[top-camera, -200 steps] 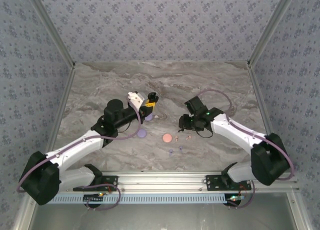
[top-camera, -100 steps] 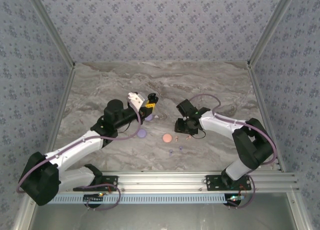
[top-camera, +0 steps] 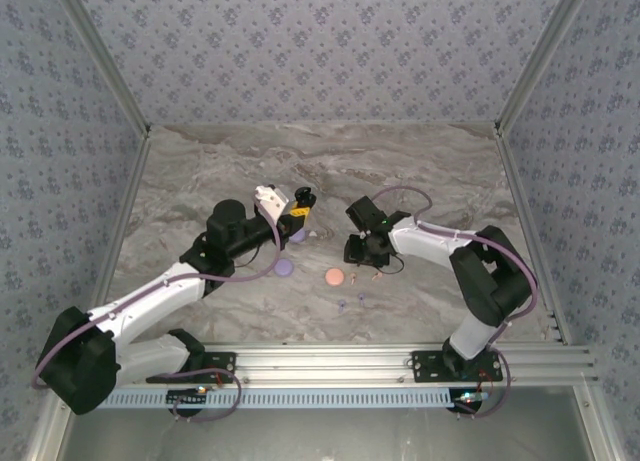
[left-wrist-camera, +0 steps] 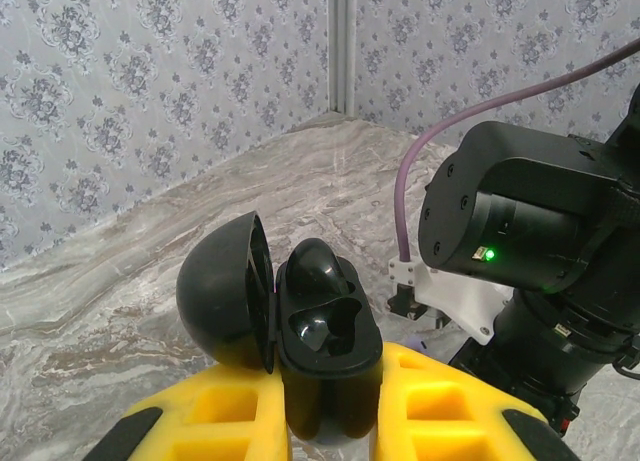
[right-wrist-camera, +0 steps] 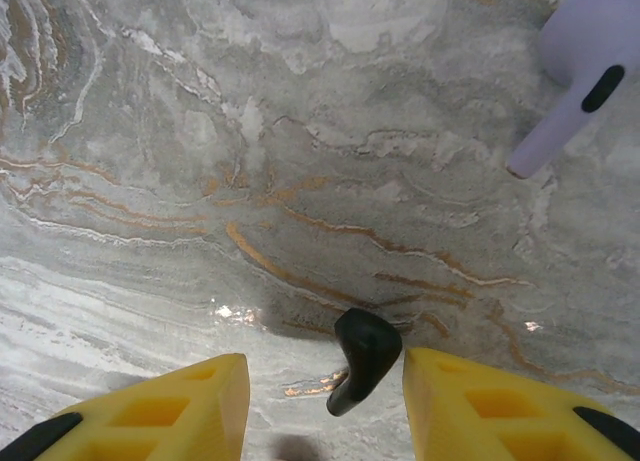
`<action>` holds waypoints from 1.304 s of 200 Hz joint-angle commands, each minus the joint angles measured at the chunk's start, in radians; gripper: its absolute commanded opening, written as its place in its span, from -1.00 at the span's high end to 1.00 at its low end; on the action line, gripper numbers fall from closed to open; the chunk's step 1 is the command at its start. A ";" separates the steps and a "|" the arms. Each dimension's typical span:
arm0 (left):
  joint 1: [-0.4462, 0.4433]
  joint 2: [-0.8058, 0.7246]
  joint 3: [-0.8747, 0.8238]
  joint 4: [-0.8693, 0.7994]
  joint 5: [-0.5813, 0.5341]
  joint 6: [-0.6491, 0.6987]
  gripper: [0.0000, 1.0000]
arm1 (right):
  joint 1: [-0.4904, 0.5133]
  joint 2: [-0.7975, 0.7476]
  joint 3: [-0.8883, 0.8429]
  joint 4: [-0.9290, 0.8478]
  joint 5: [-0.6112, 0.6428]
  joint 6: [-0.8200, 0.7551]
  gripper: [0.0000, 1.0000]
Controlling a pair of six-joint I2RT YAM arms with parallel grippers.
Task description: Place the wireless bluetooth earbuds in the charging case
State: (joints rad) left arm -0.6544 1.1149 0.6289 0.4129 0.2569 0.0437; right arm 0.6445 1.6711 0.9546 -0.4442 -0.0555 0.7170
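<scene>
**Straddling the black earbud while the case is held open**

The black earbud (right-wrist-camera: 365, 356) is seen lying on the marbled bench (right-wrist-camera: 200, 131), stem pointing toward the camera. It is bracketed by the right fingers (right-wrist-camera: 170, 406), which are parted and closed on nothing. One pad stands just beside the bud's head, and a clear gap is left on the other side. This placement is judged to be the set-up for a pinch across the bud. A lilac earbud (right-wrist-camera: 585, 66) is left untouched, well apart at the far corner.

The black charging case (left-wrist-camera: 325, 331) is clamped upright between the left fingers (left-wrist-camera: 440, 406), which are closed tight on its body. Its lid is swung back on the hinge, so the wells are presented upward, presumably to receive the bud. It is held above the bench, near the right arm's wrist housing (left-wrist-camera: 520, 231).

The lower half of the case is hidden between the yellow pads. The glossy interior cannot be read well enough to tell whether a well is already filled. From above, a pink case (top-camera: 334, 277) and a lilac case (top-camera: 284, 268) are made out, while the loose buds beside them are reduced to specks.
</scene>
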 commanded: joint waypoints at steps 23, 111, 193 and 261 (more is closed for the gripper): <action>0.004 -0.025 0.009 -0.004 -0.011 0.016 1.00 | 0.011 0.048 0.053 -0.036 0.044 -0.025 0.13; 0.004 -0.038 0.004 -0.015 -0.021 0.026 1.00 | 0.058 0.153 0.188 -0.198 0.133 -0.079 0.35; 0.004 -0.040 0.006 -0.015 -0.025 0.031 1.00 | 0.083 0.190 0.230 -0.274 0.153 -0.123 0.37; 0.004 -0.035 0.013 -0.018 -0.022 0.032 1.00 | 0.083 0.232 0.266 -0.238 0.151 -0.122 0.39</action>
State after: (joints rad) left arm -0.6544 1.0992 0.6289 0.3855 0.2382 0.0631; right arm 0.7231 1.8576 1.1847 -0.6849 0.0750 0.6086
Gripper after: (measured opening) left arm 0.178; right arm 0.306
